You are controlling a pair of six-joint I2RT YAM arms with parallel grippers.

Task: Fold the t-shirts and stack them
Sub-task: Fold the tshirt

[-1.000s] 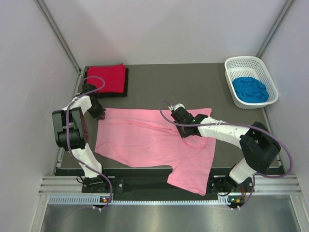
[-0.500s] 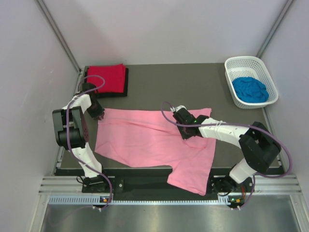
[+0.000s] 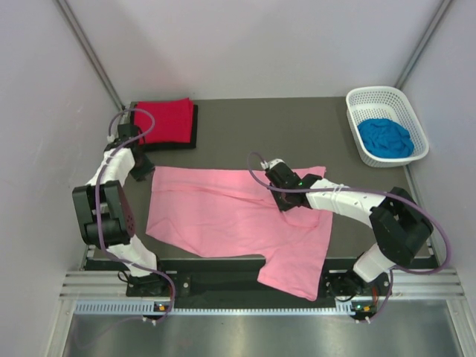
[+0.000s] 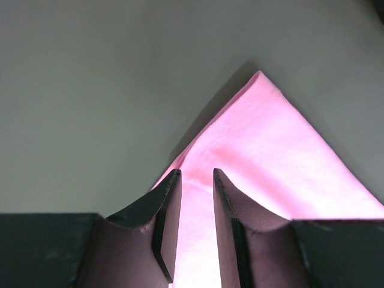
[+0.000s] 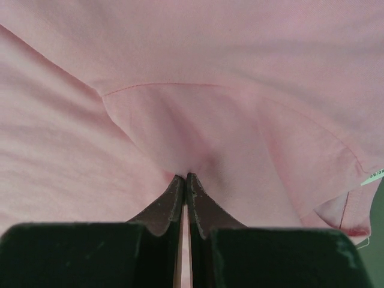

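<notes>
My left pincer (image 3: 143,169) stands in the left-middle of the top view, just beside the upper left corner of the pink t-shirt (image 3: 223,212). My right pincer (image 3: 285,195) rests on the same shirt, right of the centre. The shirt lies over the table (image 3: 282,126), its far side already folded in. Its long axis runs from left to right. The straight edge, which I judge to be the hem, points left, and one sleeve hangs over the lower table edge. In the upper left the red t-shirt (image 3: 165,119) lies folded on the black t-shirt (image 3: 195,128). I judge these two finished. The blue t-shirt (image 3: 384,137) is still crumpled in the white basket (image 3: 379,93) in the upper right, so two shirts remain.

In the left wrist view, my left pincer (image 4: 197,174) is released. Its jaws stand apart with nothing between them. The pink corner (image 4: 282,156) lies flat ahead, pointing to the top of the frame.

In the right wrist view, my right pincer (image 5: 185,177) is clenched on a pinch of the pink cloth (image 5: 210,72), which gathers in a small fold at the tips. A white label (image 5: 375,175) shows at the right edge.
</notes>
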